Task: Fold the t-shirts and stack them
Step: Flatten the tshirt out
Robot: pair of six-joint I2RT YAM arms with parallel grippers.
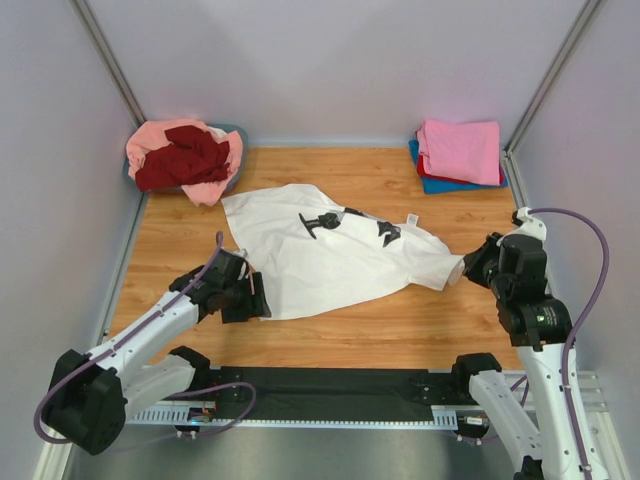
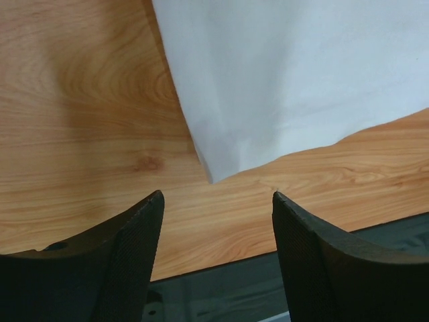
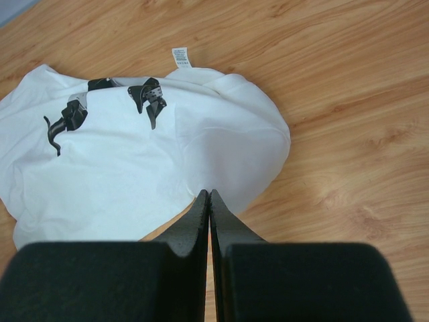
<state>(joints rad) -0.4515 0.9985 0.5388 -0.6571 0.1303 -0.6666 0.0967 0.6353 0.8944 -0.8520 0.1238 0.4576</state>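
Note:
A large off-white t-shirt (image 1: pixel 330 255) with a black printed graphic lies spread and rumpled on the wooden table, its neck label showing in the right wrist view (image 3: pixel 134 161). My right gripper (image 1: pixel 466 270) is shut on the shirt's right edge, the cloth bunching at the closed tips (image 3: pixel 210 194). My left gripper (image 1: pixel 258 300) is open, low over the table, just short of the shirt's near-left corner (image 2: pixel 211 171); nothing is between its fingertips (image 2: pixel 218 201). A folded stack at the back right has a bright pink shirt (image 1: pixel 460 150) on top, with red and blue (image 1: pixel 440 185) below.
A grey-blue tub (image 1: pixel 237 132) at the back left holds a salmon-pink shirt (image 1: pixel 160 140) and a dark red shirt (image 1: pixel 185 162). White walls and metal posts close the table on three sides. A black rail (image 1: pixel 330 385) runs along the near edge.

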